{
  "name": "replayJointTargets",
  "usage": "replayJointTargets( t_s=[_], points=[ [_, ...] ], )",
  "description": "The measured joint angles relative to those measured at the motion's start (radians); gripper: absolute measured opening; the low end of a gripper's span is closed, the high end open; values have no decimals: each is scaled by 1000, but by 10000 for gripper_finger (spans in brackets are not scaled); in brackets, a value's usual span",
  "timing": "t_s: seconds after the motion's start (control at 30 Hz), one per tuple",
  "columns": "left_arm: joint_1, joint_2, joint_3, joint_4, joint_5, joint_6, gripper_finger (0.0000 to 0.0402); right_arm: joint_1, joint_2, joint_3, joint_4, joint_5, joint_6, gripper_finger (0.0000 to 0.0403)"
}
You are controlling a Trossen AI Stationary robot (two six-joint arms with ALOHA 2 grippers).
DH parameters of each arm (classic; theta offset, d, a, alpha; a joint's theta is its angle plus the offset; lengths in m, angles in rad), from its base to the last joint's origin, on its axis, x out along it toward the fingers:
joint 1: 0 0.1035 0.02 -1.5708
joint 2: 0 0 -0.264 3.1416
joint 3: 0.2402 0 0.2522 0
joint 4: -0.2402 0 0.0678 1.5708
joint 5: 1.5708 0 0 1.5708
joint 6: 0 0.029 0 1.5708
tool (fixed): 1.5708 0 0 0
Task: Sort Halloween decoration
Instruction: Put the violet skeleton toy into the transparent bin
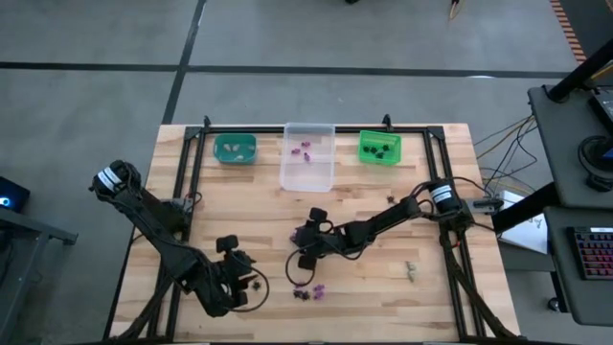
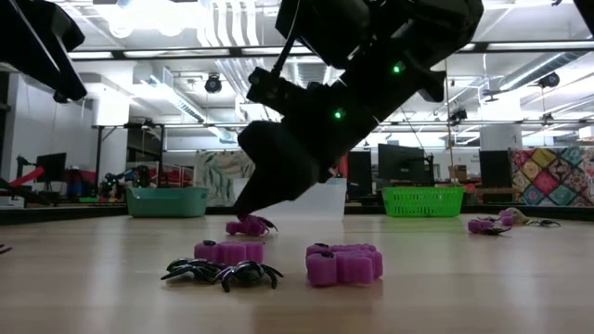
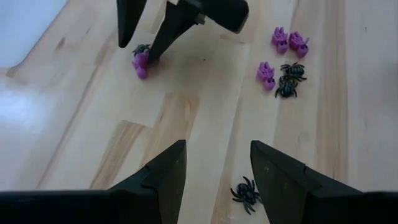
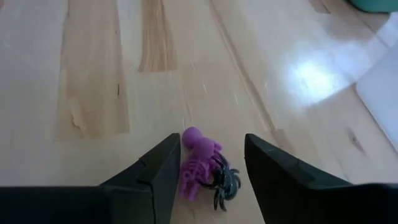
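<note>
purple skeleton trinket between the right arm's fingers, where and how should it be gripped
Probably across its narrow ribbed body, coming in at a slant from above. The tiny purple plastic skeleton trinket lies flat on the wooden table with a small black plastic spider touching one side, so the right end effector, open and straddling both, should close on the skeleton alone.

3 bins [image 1: 306, 158] along table's [image 1: 239, 201] far edge — trinkets [image 1: 308, 292] near front

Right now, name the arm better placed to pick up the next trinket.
Right. The right gripper is open and already straddles a purple skeleton with a black spider against it. The left gripper, also open, hovers farther back, with only one black spider between its fingers.
</note>
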Motion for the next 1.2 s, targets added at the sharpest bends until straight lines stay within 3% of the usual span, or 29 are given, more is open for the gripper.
replayJointTargets(
  t_s=[0.5,1.2],
  points=[
    [0,0,0,1,-16,0,162,-5,53,2,51,-34,-8,89],
    [0,0,0,5,-41,-7,162,-6,11,49,30,-45,-64,15]
  ],
)
